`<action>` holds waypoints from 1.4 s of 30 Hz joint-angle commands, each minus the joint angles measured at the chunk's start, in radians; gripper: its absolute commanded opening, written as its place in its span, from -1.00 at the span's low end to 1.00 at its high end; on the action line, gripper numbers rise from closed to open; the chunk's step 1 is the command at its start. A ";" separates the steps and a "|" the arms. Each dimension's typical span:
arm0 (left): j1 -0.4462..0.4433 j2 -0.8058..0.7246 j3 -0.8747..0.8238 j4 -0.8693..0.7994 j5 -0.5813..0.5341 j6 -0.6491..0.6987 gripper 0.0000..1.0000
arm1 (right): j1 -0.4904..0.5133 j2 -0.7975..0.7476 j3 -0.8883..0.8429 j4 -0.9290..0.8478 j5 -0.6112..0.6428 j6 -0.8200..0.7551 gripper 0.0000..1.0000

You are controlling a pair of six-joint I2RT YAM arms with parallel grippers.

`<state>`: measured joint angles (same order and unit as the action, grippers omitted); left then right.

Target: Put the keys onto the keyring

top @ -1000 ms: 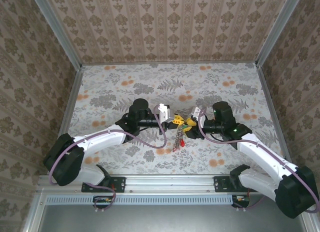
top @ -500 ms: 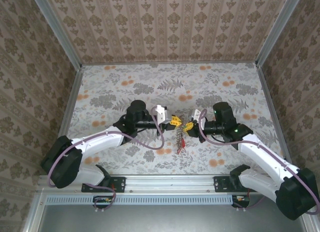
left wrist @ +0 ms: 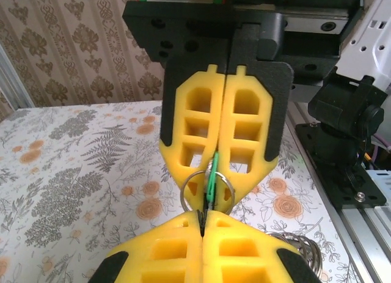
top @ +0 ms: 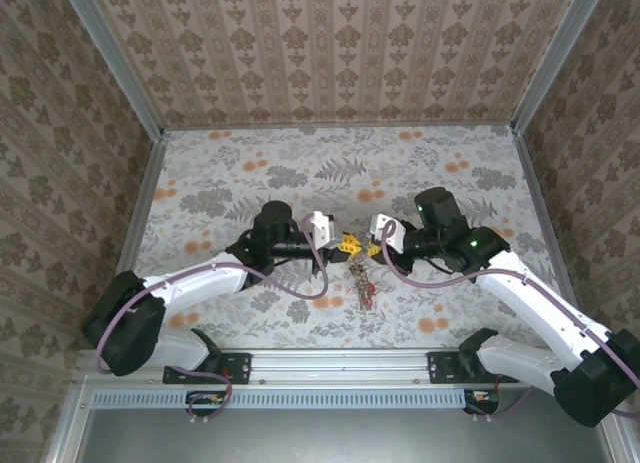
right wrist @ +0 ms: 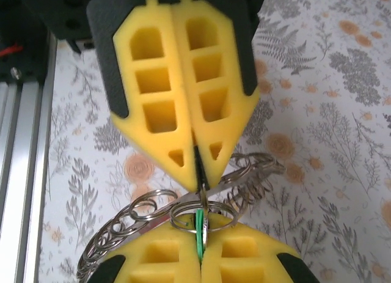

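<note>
Left end effector (left wrist: 201, 227) is fully closed, its fingertips pinching the thin wire keyring (left wrist: 183, 188); the seam hides how much is gripped. Right end effector (right wrist: 201, 249) is closed too, tip to tip against it, clamping the green key (right wrist: 199, 224), seen edge-on at that ring. Linked silver rings (right wrist: 122, 231) curl beside the right fingers, cut off by the frame. Other keys (top: 361, 286) dangle below both tips, too small to sort. Underneath is the floral worktop (top: 250, 173); beyond it, patterned walls (top: 330, 53).
</note>
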<state>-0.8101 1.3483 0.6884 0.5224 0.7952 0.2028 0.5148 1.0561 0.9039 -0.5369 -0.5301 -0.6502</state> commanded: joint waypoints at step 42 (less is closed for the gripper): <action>0.267 -0.253 -0.104 -0.371 -0.372 -0.112 -0.06 | 0.192 -0.032 0.120 -0.011 0.794 -1.208 -1.00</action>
<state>-0.5884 1.1366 0.6056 0.2852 0.5560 0.1471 0.6991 1.0641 1.0885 -0.6857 0.0967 -1.5345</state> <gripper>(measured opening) 0.466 0.058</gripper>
